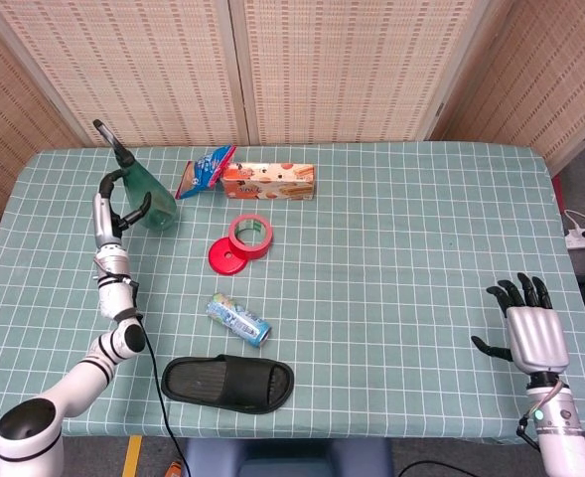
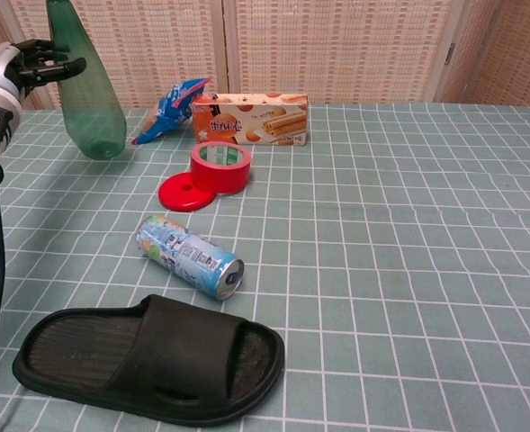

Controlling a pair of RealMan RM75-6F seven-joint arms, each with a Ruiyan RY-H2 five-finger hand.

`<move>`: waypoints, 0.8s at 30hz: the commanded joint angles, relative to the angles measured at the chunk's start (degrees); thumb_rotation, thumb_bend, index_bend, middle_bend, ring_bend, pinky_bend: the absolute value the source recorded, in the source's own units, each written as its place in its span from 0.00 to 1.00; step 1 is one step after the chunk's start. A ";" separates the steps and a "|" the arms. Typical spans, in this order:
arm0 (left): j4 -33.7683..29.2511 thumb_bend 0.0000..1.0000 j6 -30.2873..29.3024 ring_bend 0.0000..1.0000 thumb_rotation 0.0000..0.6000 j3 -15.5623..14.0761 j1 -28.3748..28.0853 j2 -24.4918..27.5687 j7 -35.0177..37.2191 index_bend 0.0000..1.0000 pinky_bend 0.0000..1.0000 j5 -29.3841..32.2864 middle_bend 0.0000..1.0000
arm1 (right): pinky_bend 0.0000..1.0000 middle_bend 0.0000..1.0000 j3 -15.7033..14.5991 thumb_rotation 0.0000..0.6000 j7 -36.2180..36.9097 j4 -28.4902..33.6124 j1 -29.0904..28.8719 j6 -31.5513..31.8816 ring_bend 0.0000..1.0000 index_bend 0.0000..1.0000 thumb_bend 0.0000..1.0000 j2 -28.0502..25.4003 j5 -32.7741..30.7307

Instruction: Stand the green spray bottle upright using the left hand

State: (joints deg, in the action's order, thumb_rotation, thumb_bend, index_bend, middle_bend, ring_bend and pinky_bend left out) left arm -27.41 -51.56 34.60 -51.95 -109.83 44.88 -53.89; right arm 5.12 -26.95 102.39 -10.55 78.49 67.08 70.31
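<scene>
Slipper (image 2: 148, 364): one, black, lay nearest the robot on the counter (image 1: 421, 248).
Can (image 2: 189, 256): one, on its side, just beyond the slipper.
Right hand (image 1: 523, 325): empty, fingers spread apart, at the near right edge, well apart from everything.
Tape roll (image 2: 220, 166): one, red, beside one red disc (image 2: 180, 193).
Left hand (image 1: 116, 204): fingers wrapped around the green spray bottle (image 2: 88, 94); far the nearer hand.
Bottle position: far left of the counter, against the hand's right side, long axis near upright, tilted slightly, nozzle topmost.
Base contact: could not be told whether it touched the cloth.
Biscuit box (image 2: 248, 118): one, far side.
Snack packet (image 2: 168, 103): one, blue, just left of the box.
</scene>
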 commanded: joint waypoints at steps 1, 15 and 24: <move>3.75 0.33 2.83 0.01 1.00 -0.12 -1.14 -1.90 3.05 0.53 0.07 -0.55 0.14 | 0.00 0.16 0.11 1.00 -1.10 0.37 -0.16 -0.04 0.00 0.26 0.09 0.09 -0.76; 9.78 0.29 6.04 0.00 1.00 -0.30 -2.20 -4.60 8.86 0.46 0.07 -1.62 0.10 | 0.00 0.16 0.25 1.00 -2.58 0.55 -0.25 0.79 0.00 0.27 0.09 0.70 -1.44; 8.74 0.22 4.86 0.00 1.00 -0.63 -0.97 -5.04 10.01 0.24 0.08 -2.19 0.08 | 0.00 0.16 0.23 1.00 -1.21 -0.07 -0.22 1.05 0.00 0.29 0.09 0.95 -0.58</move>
State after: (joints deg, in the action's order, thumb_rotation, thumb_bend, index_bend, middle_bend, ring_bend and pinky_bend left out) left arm -18.60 -46.65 33.99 -52.99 -114.84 54.83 -56.05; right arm 5.37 -28.27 102.41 -10.80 79.48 68.00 69.62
